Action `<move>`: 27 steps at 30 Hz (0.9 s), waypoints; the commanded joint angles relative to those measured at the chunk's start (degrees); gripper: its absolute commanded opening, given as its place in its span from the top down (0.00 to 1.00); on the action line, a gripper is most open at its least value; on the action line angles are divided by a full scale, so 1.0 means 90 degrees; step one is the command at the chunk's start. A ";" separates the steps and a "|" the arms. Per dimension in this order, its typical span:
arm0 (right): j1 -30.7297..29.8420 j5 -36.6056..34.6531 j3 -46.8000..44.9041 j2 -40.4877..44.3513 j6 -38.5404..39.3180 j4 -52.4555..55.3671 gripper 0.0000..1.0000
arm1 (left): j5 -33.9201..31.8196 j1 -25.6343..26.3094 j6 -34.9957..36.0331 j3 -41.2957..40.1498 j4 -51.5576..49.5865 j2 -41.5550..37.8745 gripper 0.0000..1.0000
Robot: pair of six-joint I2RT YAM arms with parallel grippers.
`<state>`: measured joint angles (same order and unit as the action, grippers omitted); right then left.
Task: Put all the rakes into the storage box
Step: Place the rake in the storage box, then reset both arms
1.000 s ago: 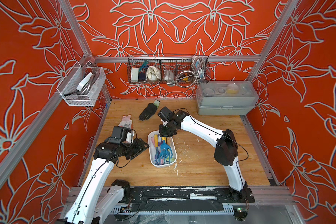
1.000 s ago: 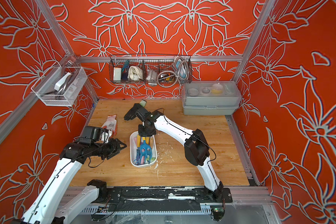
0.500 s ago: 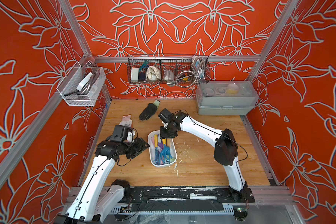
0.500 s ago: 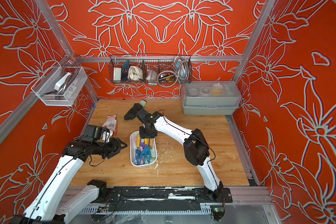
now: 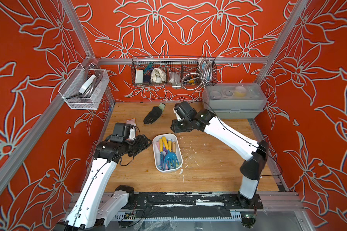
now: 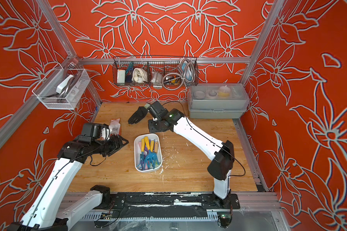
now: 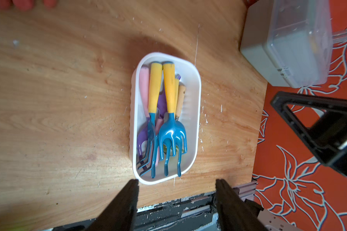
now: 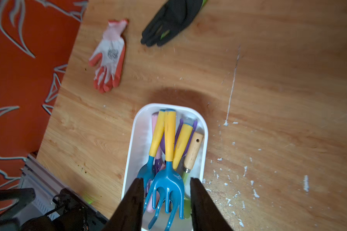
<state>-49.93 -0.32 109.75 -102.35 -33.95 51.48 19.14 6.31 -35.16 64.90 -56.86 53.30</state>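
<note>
The box (image 5: 167,171) sits in the middle of the table (image 5: 208,170). The rake (image 5: 169,158) lies inside it on top of other tools (image 7: 181,100), blue prongs toward the near edge and yellow handle pointing away. Beside the box's left side, the left claw (image 7: 176,192) hangs spread and empty. Past the box's far end, the right claw (image 8: 167,180) is spread too, pinching nothing. Farther back lie an orange-and-white glove (image 8: 108,56) and a black glove (image 5: 153,115), then a grey case (image 5: 234,108) at the back right.
</note>
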 commanded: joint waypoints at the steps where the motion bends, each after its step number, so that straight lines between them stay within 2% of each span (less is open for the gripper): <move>1: 0.0111 -0.1086 -0.0205 0.0699 0.0752 -0.0134 0.59 | -0.0910 -0.0027 0.0310 0.0431 0.0063 0.0035 0.34; 3: 0.0199 -0.1581 -0.0632 0.1256 0.0965 -0.0506 0.56 | -0.1304 -0.0027 0.0453 0.0530 0.0320 0.0018 0.31; 4: 0.0223 -0.1758 -0.0893 0.1510 0.1107 -0.0765 0.52 | -0.1502 -0.0034 0.0495 0.0542 0.0443 -0.0008 0.21; 6: 0.0234 -0.2443 -0.1791 0.2179 0.1484 -0.1756 0.54 | -0.1941 -0.0028 0.0609 0.0457 0.0858 -0.0129 0.17; 7: 0.0236 -0.2667 -0.2303 0.2524 0.1622 -0.2257 0.46 | -0.2095 -0.0032 0.0601 0.0335 0.1095 -0.0239 0.14; 8: 0.0243 -0.2940 -0.2862 0.2946 0.1794 -0.2835 0.29 | -0.2342 -0.0027 0.0548 0.0057 0.1475 -0.0423 0.00; 9: 0.0248 -0.3019 -0.3434 0.3393 0.2061 -0.3473 0.16 | -0.2664 -0.0028 0.0489 -0.0334 0.2007 -0.0677 0.00; 10: 0.0268 -0.2959 -0.3897 0.3764 0.2328 -0.4017 0.10 | -0.2977 -0.0035 0.0469 -0.0710 0.2519 -0.0926 0.00; 12: 0.0492 -0.2717 -0.4514 0.4318 0.2659 -0.4600 0.10 | -0.3337 -0.0037 0.0767 -0.1536 0.3667 -0.1567 0.00; 15: 0.1236 -0.2242 -0.4461 0.4390 0.2340 -0.3711 0.08 | -0.3670 -0.0055 0.1588 -0.2706 0.5359 -0.2048 0.00; 17: 0.1647 -0.2099 -0.4648 0.4368 0.2419 -0.3458 0.06 | -0.4074 -0.0092 0.1777 -0.2892 0.5364 -0.1777 0.00; 19: 0.1998 -0.2097 -0.5069 0.4431 0.2650 -0.3568 0.05 | -0.4100 -0.0151 0.2162 -0.3052 0.5446 -0.1380 0.00; 23: 0.2783 -0.2077 -0.6255 0.4584 0.3130 -0.4229 0.03 | -0.4182 -0.0361 0.2582 -0.3605 0.5972 -0.0698 0.01; 27: 0.3632 -0.2106 -0.7453 0.4811 0.3206 -0.4842 0.02 | -0.4247 -0.0606 0.2801 -0.4273 0.6659 -0.0243 0.01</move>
<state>-20.99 -19.14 47.33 -61.32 -7.49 13.02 -16.80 2.09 -13.76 28.91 -4.12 50.04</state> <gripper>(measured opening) 0.976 0.994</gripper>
